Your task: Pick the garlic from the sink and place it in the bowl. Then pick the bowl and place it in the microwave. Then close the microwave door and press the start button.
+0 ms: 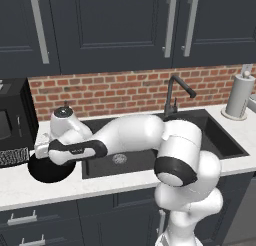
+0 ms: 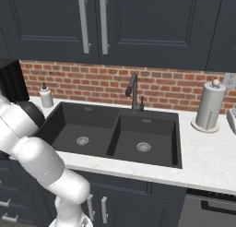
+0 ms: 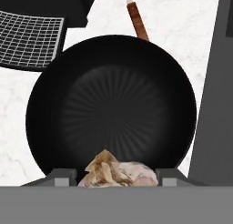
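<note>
Garlic (image 3: 119, 174) held between the two fingertips (image 3: 61, 176), jaws apart by its width and clamped on its sides, papery skin showing at the bottom of the hand view. Poised directly over the bowl (image 3: 111, 104), above the near rim, whether touching the bowl cannot be told. Bowl black, glossy, round, fine radial ribs on its floor, standing on the white marbled counter (image 1: 20, 187). Beside the bowl on one side the sink (image 2: 110, 134), two basins each with a round metal drain, dark faucet (image 2: 132, 91) behind the divider. On the bowl's other side the microwave (image 1: 15, 120), black, at the left edge of the left base view. Beyond the bowl in the hand view a brown wooden handle (image 3: 137, 21) lying on the counter, and the microwave's open door with its mesh window. Soap dispenser (image 2: 46, 97) against the red brick wall (image 2: 175, 87), paper-towel roll (image 2: 208, 106) upright on the counter right of the sink. Dark cabinets (image 2: 138, 23) with long metal handles above
</note>
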You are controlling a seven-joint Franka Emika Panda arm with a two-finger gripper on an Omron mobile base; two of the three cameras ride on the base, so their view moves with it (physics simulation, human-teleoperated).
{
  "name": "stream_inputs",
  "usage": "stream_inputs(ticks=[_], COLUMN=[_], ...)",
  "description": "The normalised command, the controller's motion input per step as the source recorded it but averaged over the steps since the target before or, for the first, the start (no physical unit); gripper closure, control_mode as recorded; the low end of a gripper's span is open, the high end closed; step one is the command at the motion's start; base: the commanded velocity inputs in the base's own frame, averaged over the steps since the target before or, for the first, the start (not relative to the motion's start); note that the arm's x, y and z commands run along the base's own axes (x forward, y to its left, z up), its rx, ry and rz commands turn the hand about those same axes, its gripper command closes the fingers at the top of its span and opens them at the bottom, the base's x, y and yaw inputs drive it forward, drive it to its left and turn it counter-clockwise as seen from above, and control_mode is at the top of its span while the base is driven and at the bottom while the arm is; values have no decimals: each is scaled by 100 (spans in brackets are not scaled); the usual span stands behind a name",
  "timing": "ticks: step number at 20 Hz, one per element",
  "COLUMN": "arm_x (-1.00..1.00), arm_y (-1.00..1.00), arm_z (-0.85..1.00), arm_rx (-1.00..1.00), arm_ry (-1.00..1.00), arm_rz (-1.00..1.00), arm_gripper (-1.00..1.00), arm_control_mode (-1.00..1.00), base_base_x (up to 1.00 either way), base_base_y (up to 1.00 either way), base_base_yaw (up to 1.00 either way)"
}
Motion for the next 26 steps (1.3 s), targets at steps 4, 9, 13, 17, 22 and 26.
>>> stream_inputs(ticks=[4, 9, 13, 17, 22, 26], arm_x=[16, 12, 4, 1, 0, 0], arm_y=[14, 11, 7, 11, 10, 0], arm_z=[-29, -27, -25, -20, -9, 0], arm_rx=[-4, -2, 0, -1, -1, 0], arm_ry=[0, 0, 0, 0, 0, 0], arm_rz=[0, 0, 0, 0, 0, 0], arm_gripper=[100, 100, 100, 100, -100, -100], arm_control_mode=[-100, -100, -100, -100, -100, -100], base_base_x=[0, 0, 0, 0, 0, 0], base_base_y=[0, 0, 0, 0, 0, 0], base_base_yaw=[0, 0, 0, 0, 0, 0])
